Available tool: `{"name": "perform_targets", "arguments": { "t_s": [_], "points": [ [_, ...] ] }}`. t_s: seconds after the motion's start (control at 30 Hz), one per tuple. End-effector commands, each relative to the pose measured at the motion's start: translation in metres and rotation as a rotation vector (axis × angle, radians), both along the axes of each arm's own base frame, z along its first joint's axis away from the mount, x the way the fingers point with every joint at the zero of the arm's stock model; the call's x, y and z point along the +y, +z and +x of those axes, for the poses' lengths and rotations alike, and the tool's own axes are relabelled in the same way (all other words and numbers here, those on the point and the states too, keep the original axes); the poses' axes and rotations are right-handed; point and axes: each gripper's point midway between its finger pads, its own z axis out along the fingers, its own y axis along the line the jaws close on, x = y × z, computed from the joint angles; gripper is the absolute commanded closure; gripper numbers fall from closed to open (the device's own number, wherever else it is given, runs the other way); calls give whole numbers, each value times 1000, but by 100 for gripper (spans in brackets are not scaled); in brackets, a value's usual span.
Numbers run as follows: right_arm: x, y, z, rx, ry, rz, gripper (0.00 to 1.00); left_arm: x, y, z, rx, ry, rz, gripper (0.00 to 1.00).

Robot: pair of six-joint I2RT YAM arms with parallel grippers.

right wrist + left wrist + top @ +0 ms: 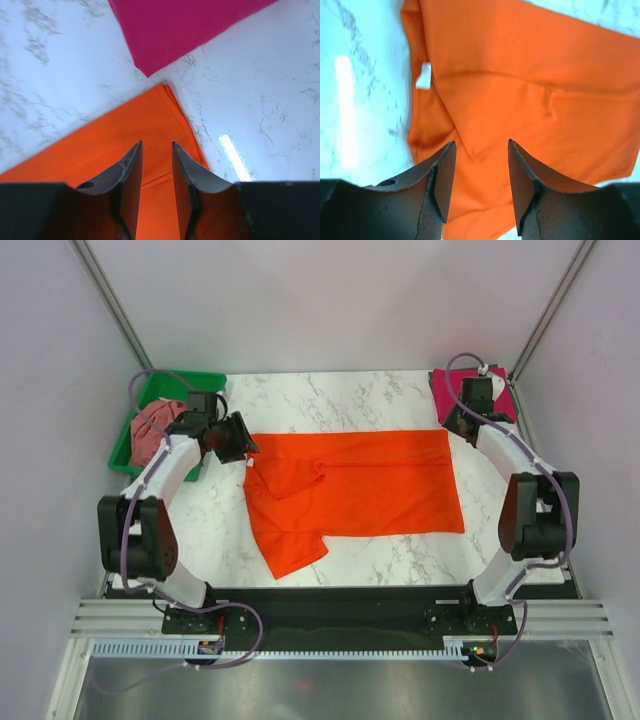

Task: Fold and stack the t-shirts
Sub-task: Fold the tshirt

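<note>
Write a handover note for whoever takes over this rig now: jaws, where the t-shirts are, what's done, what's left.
Left jaws: open, above the collar end of the bright orange cloth t-shirt.
Right jaws: open, above its far right corner.
Orange shirt partly folded on the marble table; magenta-pink cloth t-shirt folded at far right; dusty rose cloth t-shirt crumpled in the green plastic tray.
To do: finish orange, fold rose, stack all.

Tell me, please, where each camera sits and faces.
Top external: high behind the arms, both showing; looks down on the bright orange cloth t-shirt.
Left wrist: above the left gripper, facing that shirt; fingers show.
Right wrist: above the right gripper, facing its corner and a magenta-pink cloth t-shirt; fingers show.
All share the orange shirt.
</note>
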Motion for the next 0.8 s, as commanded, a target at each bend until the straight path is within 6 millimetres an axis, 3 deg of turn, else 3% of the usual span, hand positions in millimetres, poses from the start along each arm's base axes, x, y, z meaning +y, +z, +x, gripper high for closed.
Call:
{"name": "perform_targets", "arguments": {
  "t_s": [0.0, 0.03, 0.1, 0.13, 0.23, 0.27, 0.3, 0.4, 0.5, 0.6, 0.77],
  "points": [
    [6, 37, -19, -70, 6, 48, 62, -9, 8, -47, 23, 8, 14, 46],
    [9, 29, -29, -49, 15, 62, 62, -11, 6, -67, 35, 3, 21, 46],
    [16, 33, -40, -59, 30, 100, 62, -16, -13, -102, 97, -1, 53, 47],
    [23, 25, -49, -39, 51, 132, 61, -16, -9, -118, 97, 4, 51, 48],
    [31, 27, -66, -43, 73, 174, 61, -19, -27, -163, 163, 12, 45, 49],
    [36, 28, -69, -45, 89, 193, 61, -20, -21, -172, 140, 19, 32, 50],
    [38, 31, -76, -54, 98, 202, 61, -23, -32, -189, 170, -11, 49, 50],
    [42, 36, -87, -63, 117, 214, 61, -45, -17, -208, 186, -51, 93, 51],
    [48, 29, -100, -37, 143, 230, 61, -65, -20, -231, 239, -37, 59, 53],
    [50, 24, -110, -12, 154, 242, 61, -66, -33, -251, 299, 44, 21, 53],
    [51, 22, -118, -5, 170, 236, 61, -60, -38, -262, 296, 68, -1, 53]
  ]
}}
